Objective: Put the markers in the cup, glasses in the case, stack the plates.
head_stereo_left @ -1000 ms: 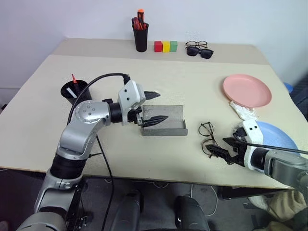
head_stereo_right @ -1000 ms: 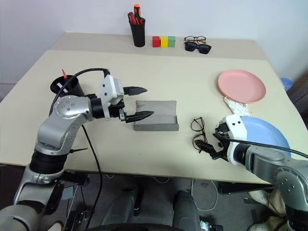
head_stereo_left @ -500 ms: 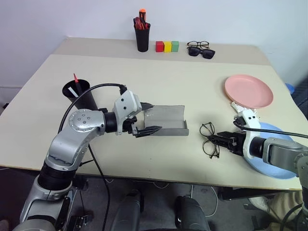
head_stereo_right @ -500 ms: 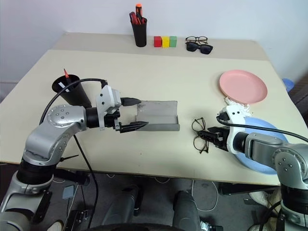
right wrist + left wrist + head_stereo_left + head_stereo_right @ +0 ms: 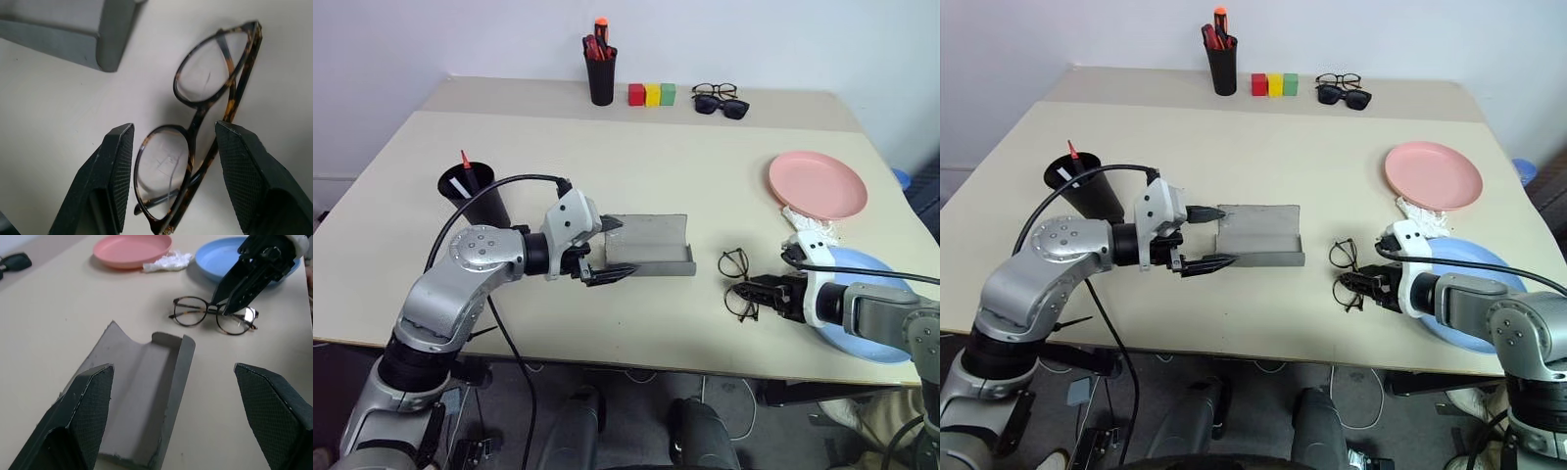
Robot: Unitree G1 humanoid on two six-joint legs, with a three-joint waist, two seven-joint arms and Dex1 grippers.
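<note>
My left gripper [image 5: 610, 251] stands at the left end of the case [image 5: 650, 246], jaws spread wide with nothing between them. One finger sits over the case's near left corner and the other at its far left corner; contact cannot be confirmed from the head views. The left wrist view adds that the case lies open, its lid laid flat on the table [image 5: 558, 137] and its interior bare.

My right gripper [image 5: 171, 171] is at the glasses [image 5: 736, 283], which lie folded on the table to the right of the case. From the head views the fingers read as a dark point against the near lens. The right wrist view shows more: the jaws stand partly open, one finger on each side of the near lens and folded temples, neither pad clearly pressing the frame. I cannot tell that they are gripped. That view also shows a tortoiseshell pattern on the frame.

The cup [image 5: 470, 192] stands at the table's left with the red marker [image 5: 464, 160] and white marker [image 5: 458, 185] inside it.

The pink plate [image 5: 817, 184] and blue plate [image 5: 862, 299] lie separately at the right, unstacked. The left wrist view shows a crumpled white paper [image 5: 168, 261] between them.
</note>
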